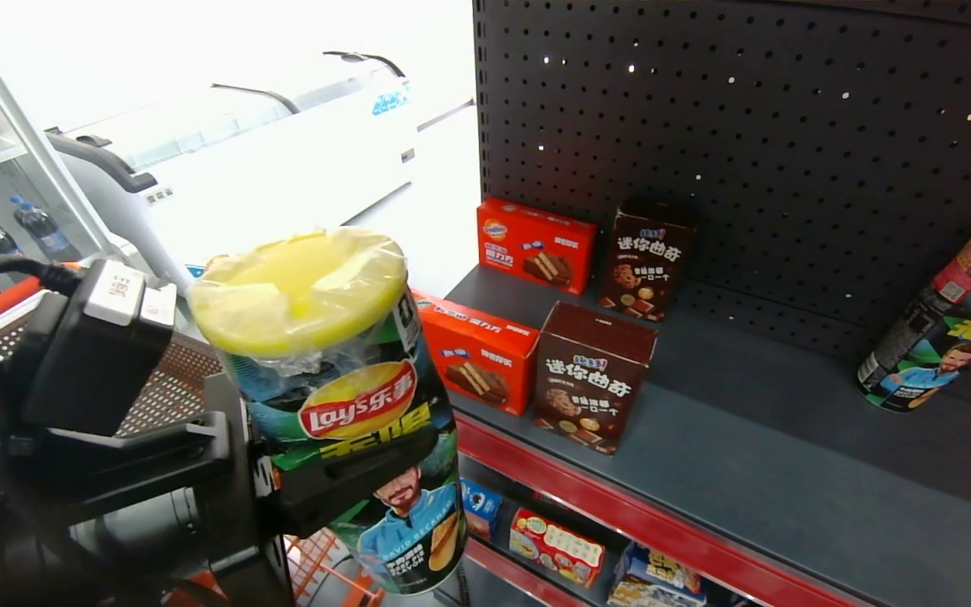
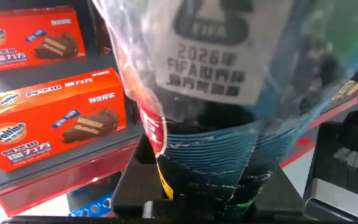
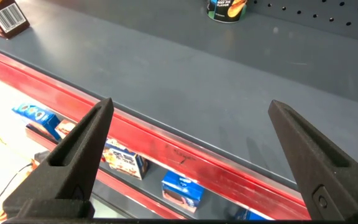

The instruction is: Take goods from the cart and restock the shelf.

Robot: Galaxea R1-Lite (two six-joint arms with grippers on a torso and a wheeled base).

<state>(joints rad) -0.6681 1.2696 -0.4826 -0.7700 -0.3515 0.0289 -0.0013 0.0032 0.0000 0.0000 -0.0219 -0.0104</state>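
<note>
Far left, the perforated mesh of the cart [image 1: 169, 388] sits behind the left arm. The left claw [image 1: 317, 485] is clamped on the chip can [image 1: 338, 396], one black finger [image 1: 351, 476] running across the front of the label. The can stands close to upright in that grip, its yellow lid [image 1: 300, 287] under clear wrap. It is held in the air off the left end of the shelf [image 1: 747, 472], not resting on it. From the left wrist, the can [image 2: 229, 93] looms close between the dark claw parts, with the orange boxes beyond it.

Moving right, on the shelf itself: two orange boxes, the front orange box [image 1: 477, 362] near the red front edge [image 1: 620, 514] and the rear orange box [image 1: 536, 244] against the pegboard [image 1: 747, 126]. Just beside them are two brown boxes, the front brown box [image 1: 595, 375] next to the front orange one and the rear brown box [image 1: 646, 261] back by the pegboard. Under the red edge, a lower shelf carries small packs [image 1: 557, 548].

Further right runs the grey shelf board, then a second chip can [image 1: 941, 324], standing upright near the pegboard.

The right wrist camera shows the right claw [image 3: 191, 162] with its fingers spread wide, gripping nothing. It hangs over the shelf's red edge, with the second can well beyond it at the back.
</note>
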